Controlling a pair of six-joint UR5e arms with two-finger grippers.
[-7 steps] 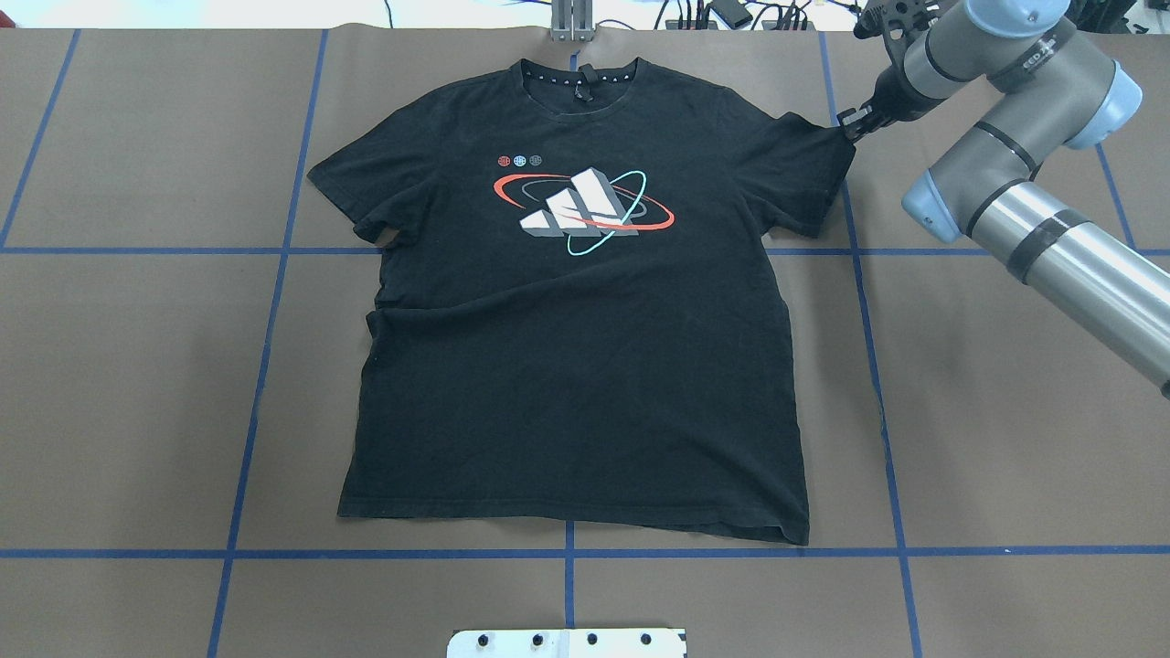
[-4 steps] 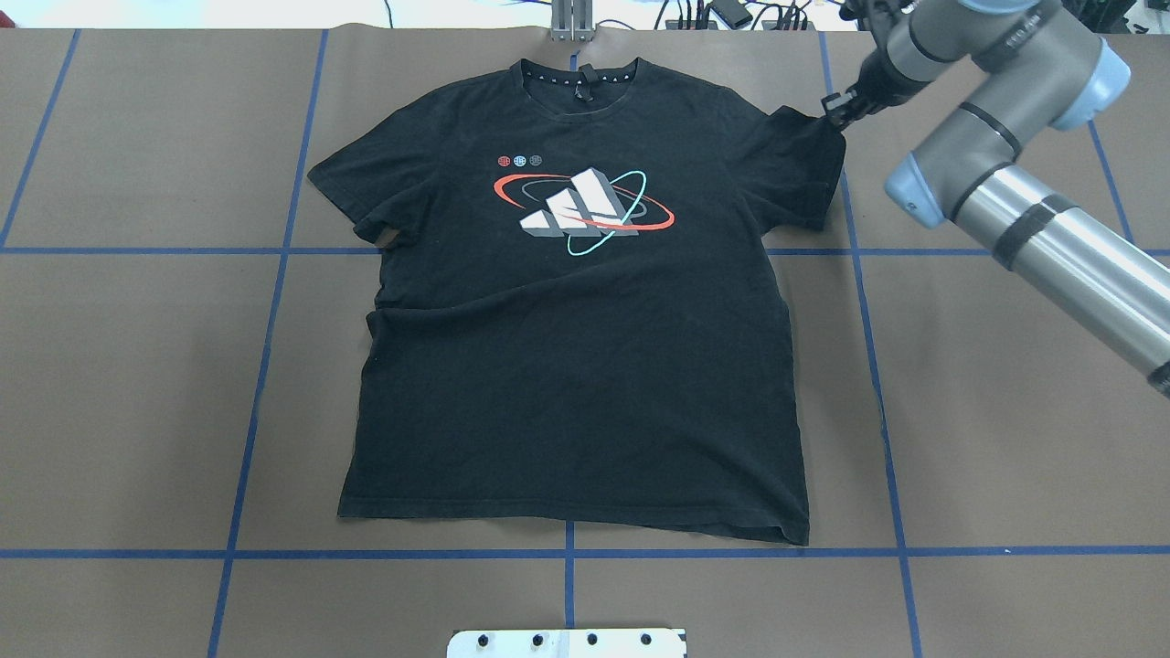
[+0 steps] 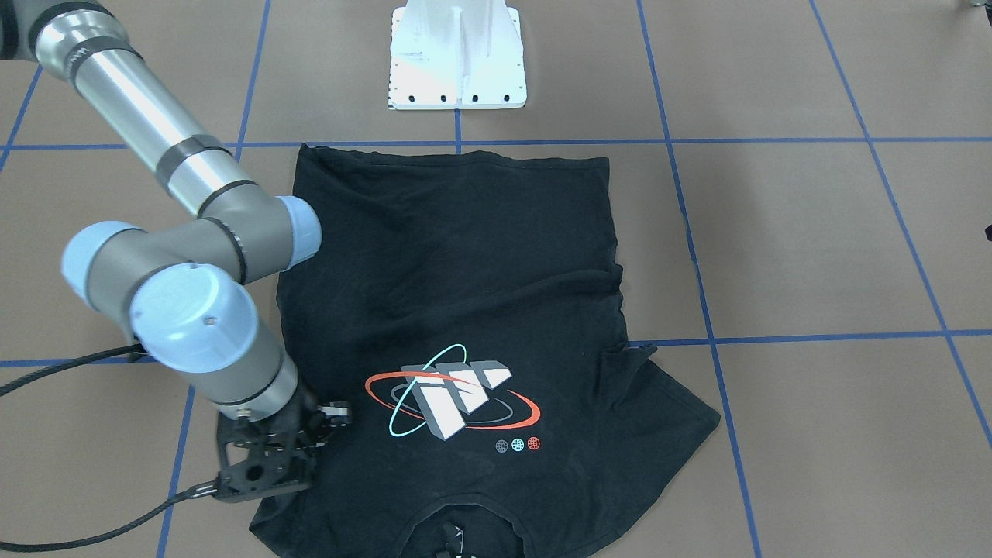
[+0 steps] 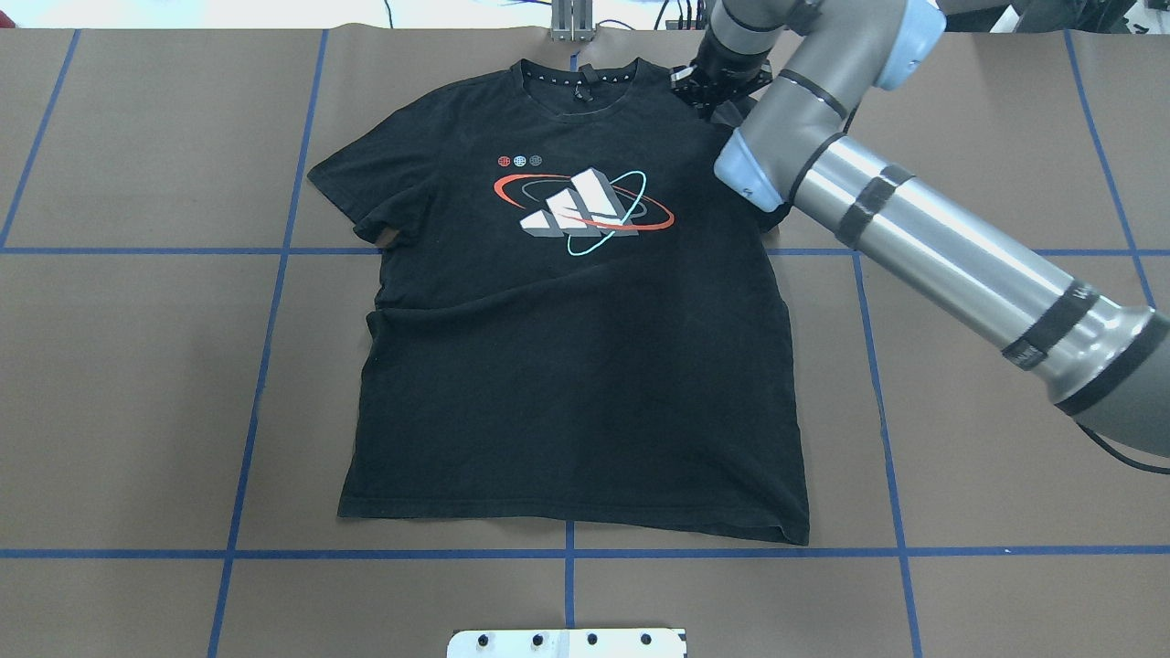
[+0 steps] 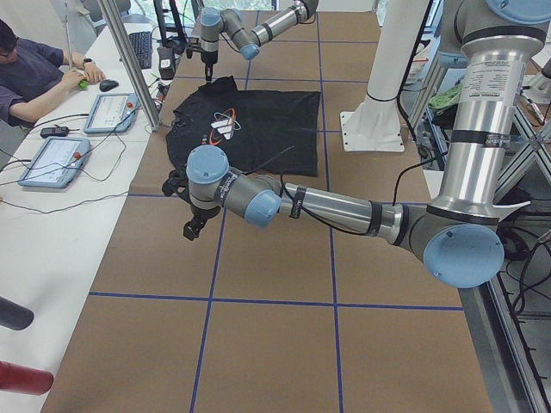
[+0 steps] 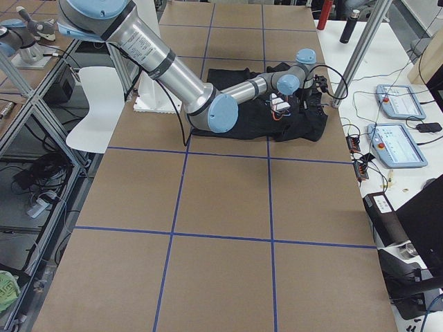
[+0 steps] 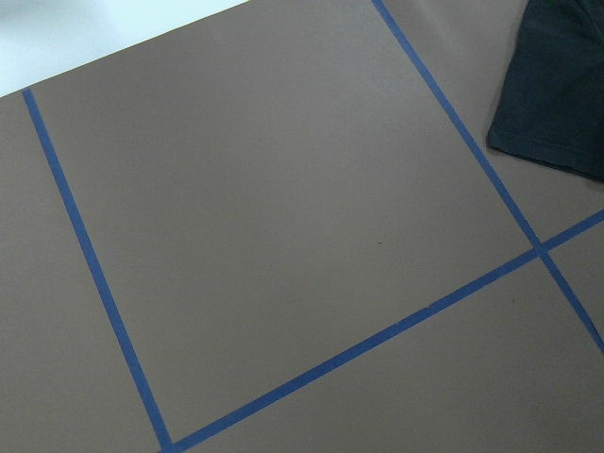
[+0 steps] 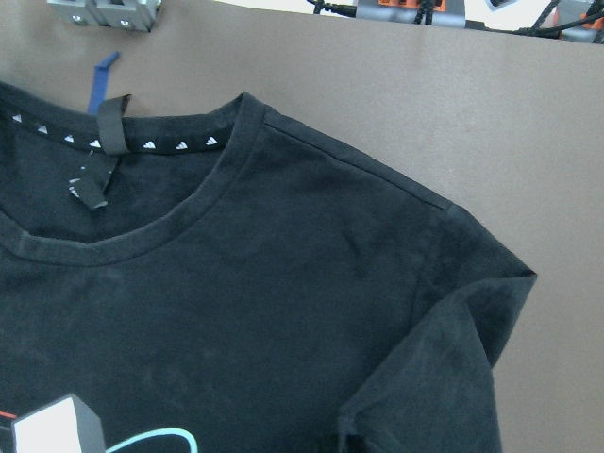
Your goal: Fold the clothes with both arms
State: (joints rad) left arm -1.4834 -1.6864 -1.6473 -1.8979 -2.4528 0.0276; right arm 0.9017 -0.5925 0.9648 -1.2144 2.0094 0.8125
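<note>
Table (image 4: pixel 137 366): brown covering, ruled into squares by blue tape.

Right arm (image 4: pixel 914 238): reaches across the table from the robot's right to the shirt's far right shoulder.

Left arm (image 5: pixel 344 206): stretched high over bare table, well apart from the shirt. Its wrist view shows only a corner of black cloth.

T-shirt (image 4: pixel 567 366): lies flat at the table's middle, print up, with the hem toward the base (image 3: pixel 457 54) and the collar (image 8: pixel 142 236) toward the far edge. The left sleeve (image 4: pixel 352 196) is spread out. The right sleeve (image 8: pixel 444 377) is drawn in against the body.

Right gripper (image 3: pixel 267 457): just above that drawn-in sleeve. It is closed on the cloth.

Left gripper (image 5: pixel 195 225): points down at the table. It appears only in the side view, so its opening cannot be told.

Print (image 4: pixel 580 210): grey-white blocks ringed by red and teal ellipses, on the chest.
</note>
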